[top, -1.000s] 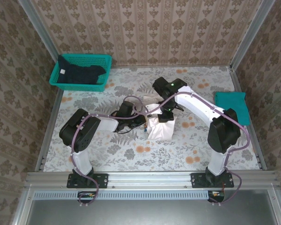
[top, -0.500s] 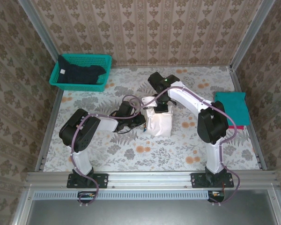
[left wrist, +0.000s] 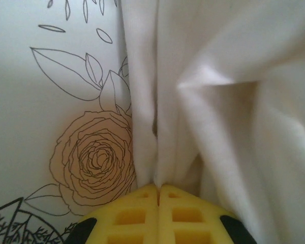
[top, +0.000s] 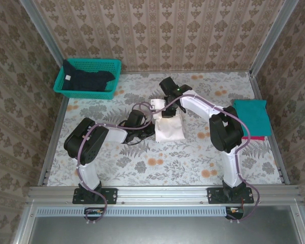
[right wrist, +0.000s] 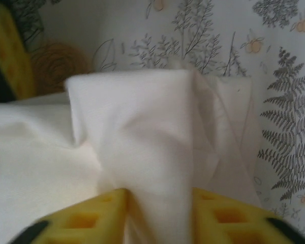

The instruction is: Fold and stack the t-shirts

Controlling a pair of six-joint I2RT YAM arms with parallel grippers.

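The cream-white t-shirt (top: pixel 170 131) lies as a folded bundle in the middle of the table, its print hidden. My left gripper (top: pixel 151 129) is at its left edge, and its yellow fingers (left wrist: pixel 137 216) are shut on a thin fold of the white cloth (left wrist: pixel 218 101). At the bundle's far edge, my right gripper (top: pixel 168 109) is opening around a thick fold of the same shirt (right wrist: pixel 142 132), which fills the gap between its pads (right wrist: pixel 91 218). The teal t-shirt (top: pixel 252 116) lies folded at the right. The navy t-shirt (top: pixel 84 80) is in the basket.
The teal mesh basket (top: pixel 111 65) stands at the back left corner. The table has a floral cloth (top: pixel 142 162), metal rails along its sides and patterned walls. The left gripper's yellow finger (right wrist: pixel 7 56) appears at the upper left of the right wrist view.
My right gripper has moved back and left, drawing the white shirt's edge with it. The bundle now lies flatter and farther back. The left gripper has stayed at the shirt's left edge.
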